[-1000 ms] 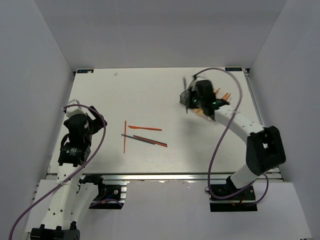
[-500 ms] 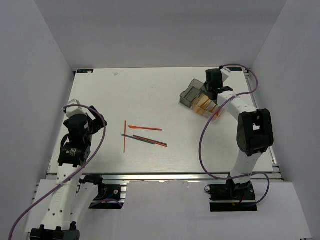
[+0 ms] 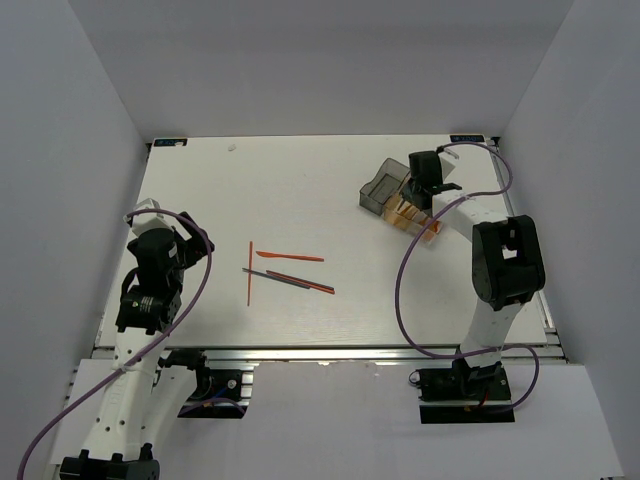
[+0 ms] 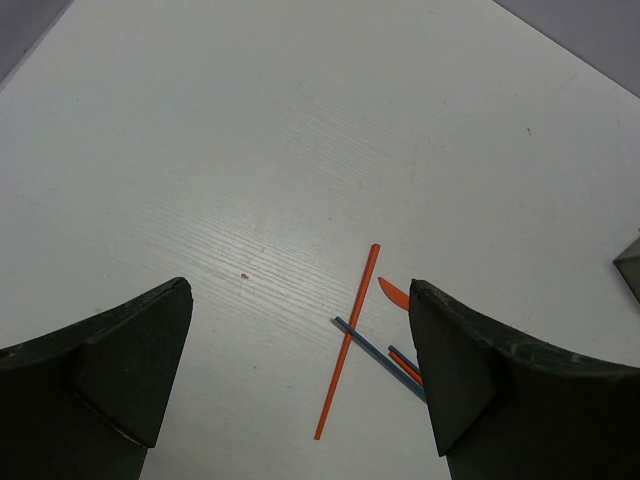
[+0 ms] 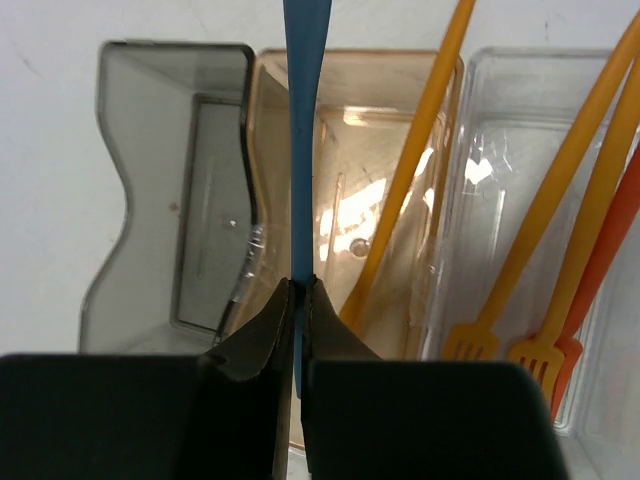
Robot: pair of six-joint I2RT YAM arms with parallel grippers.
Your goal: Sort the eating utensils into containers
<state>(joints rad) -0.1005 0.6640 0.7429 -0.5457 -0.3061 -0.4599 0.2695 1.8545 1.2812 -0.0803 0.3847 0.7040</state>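
matte black right gripper (image 5: 298, 300), clamped narrow on a flat, slender blue utensil (image 5: 305, 120) over the wall between smoky grey bin (image 5: 140, 150) and amber bin (image 5: 350, 130); glossy clear bin (image 5: 510, 150) holds orange forks (image 5: 470, 340). left gripper (image 4: 300, 295) gapes wide over grained white surface (image 4: 250, 150), thin orange stick (image 4: 347, 355) beyond.

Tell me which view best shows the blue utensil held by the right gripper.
Right wrist: the blue utensil stands close-up, pinched in the shut right gripper over the bins. Top external shows only the gripper there, the utensil indiscernible; left wrist misses it.
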